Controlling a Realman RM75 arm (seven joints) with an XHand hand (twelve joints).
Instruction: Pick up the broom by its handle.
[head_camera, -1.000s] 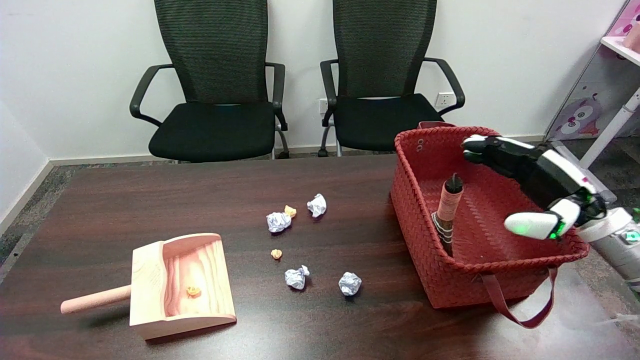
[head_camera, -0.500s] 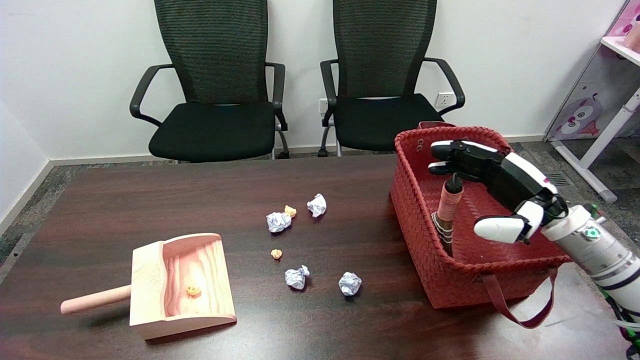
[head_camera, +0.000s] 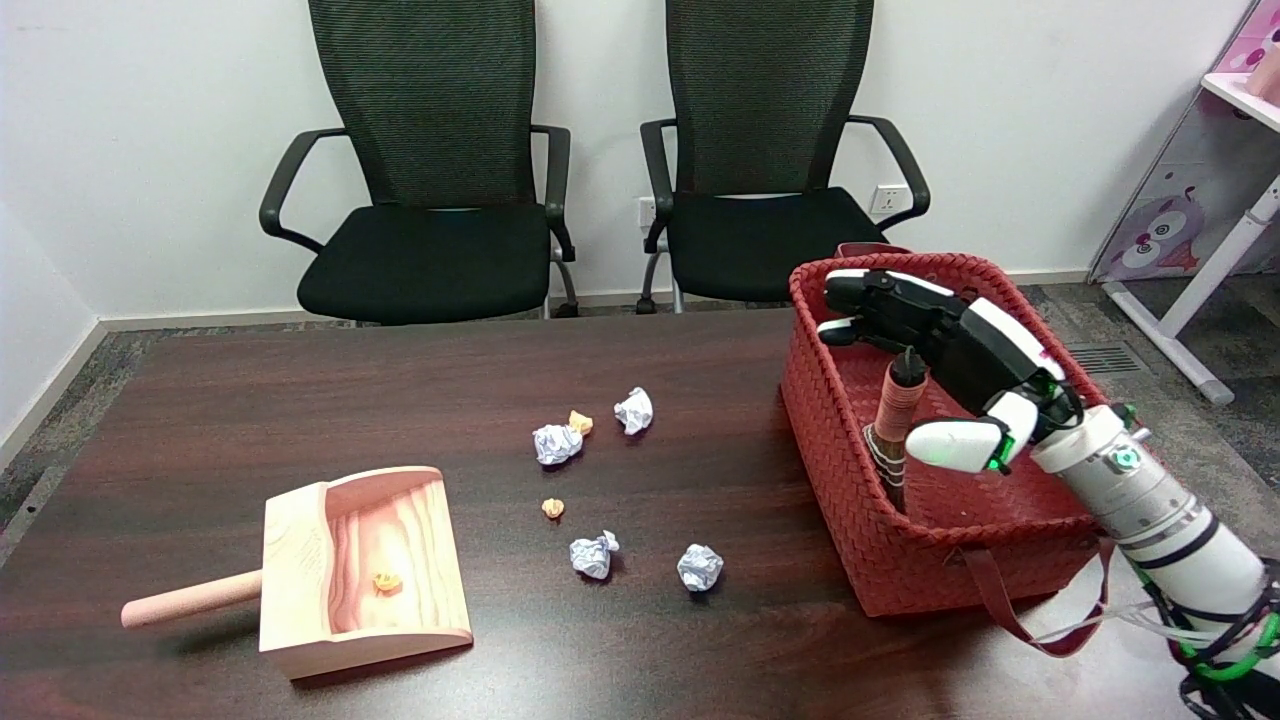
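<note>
Dark wood desk (head_camera: 300, 400) carries everything. Red woven basket (head_camera: 850, 520) at right side, strap handle hanging over near wall. Right hand (head_camera: 945, 345) reaches into basket, fingers spread apart, thumb just right of broom handle, holding nothing. Wooden dustpan (head_camera: 360, 570) at near left, small orange scrap inside. Broom (head_camera: 895, 420) stands upright against basket's left wall, handle tip up. Crumpled paper balls (head_camera: 592, 553) scattered mid-desk.
</note>
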